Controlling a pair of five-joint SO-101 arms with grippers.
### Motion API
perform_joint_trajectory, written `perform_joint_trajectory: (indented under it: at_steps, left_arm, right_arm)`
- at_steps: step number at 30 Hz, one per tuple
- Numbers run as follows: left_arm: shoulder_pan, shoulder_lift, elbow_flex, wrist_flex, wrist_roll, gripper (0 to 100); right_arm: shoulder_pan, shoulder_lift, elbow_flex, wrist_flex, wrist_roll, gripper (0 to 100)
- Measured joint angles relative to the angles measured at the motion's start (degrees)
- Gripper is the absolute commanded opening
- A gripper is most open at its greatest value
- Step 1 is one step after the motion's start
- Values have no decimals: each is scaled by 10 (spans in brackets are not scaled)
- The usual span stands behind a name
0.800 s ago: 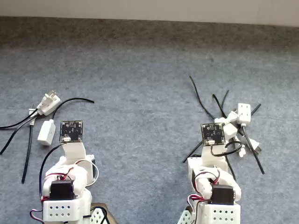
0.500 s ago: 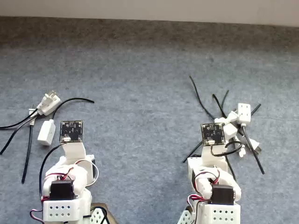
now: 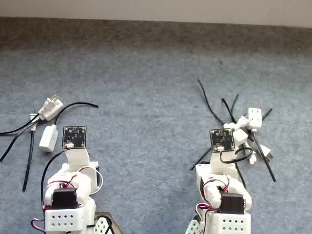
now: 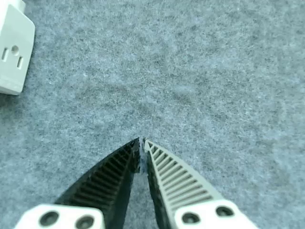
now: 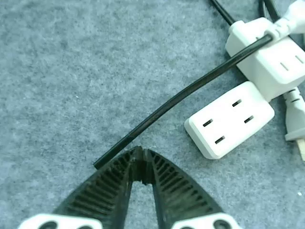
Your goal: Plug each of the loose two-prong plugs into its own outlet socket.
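Both narrow, empty: left end effector (image 4: 142, 143), right end effector (image 5: 141, 152).
Widen right; grab socket (image 5: 229, 119) at its 2 o'clock, dodge cord (image 5: 181, 98).

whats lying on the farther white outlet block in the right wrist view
A thin black cable lies across the farther white plastic outlet block, hiding a strip of its top. The nearer white outlet block is uncovered, slots empty.

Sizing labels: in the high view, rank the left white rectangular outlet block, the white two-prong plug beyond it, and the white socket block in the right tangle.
Largest: white rectangular outlet block and white two-prong plug, too alike to rank.
Smallest: white socket block, slightly.
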Motion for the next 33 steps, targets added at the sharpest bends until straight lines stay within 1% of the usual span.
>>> perform_joint_trajectory:
  at_steps: [2,5,6,8,12,13,16,18,20,22,24,26,28,31,33]
  left_arm:
    - [0,0,0,-18,0,34]
    - [0,0,0,-82,-3,35]
    - [-2,0,0,-103,-13,35]
    - [-18,0,-4,-149,-63,35]
    - [-86,0,-26,-231,-219,35]
    - [-102,0,-40,-239,-238,35]
    - [-156,0,-95,-243,-258,36]
    - [-190,0,-141,-229,-262,61]
    - [-210,3,-194,-197,-264,130]
    - [-217,31,-253,-142,-264,197]
    - [-215,84,-316,-82,-264,213]
    - [-215,164,-378,-29,-270,213]
    - [-220,261,-446,20,-298,213]
    - [-222,433,-555,103,-340,213]
    - [-238,554,-628,137,-349,213]
  right_arm:
    - [0,0,0,0,0,6]
    - [0,0,0,0,0,6]
    - [0,0,0,0,0,6]
    - [0,0,0,0,0,6]
    - [0,0,0,0,0,6]
    - [0,0,0,0,0,6]
    - [0,0,0,0,0,6]
    - [0,0,0,0,0,6]
    - [0,0,0,0,0,6]
    - [0,0,0,0,0,6]
    - [0,0,0,0,0,6]
    - [0,0,0,0,0,6]
    - [0,0,0,0,0,6]
    - [0,0,0,0,0,6]
    - [0,0,0,0,0,6]
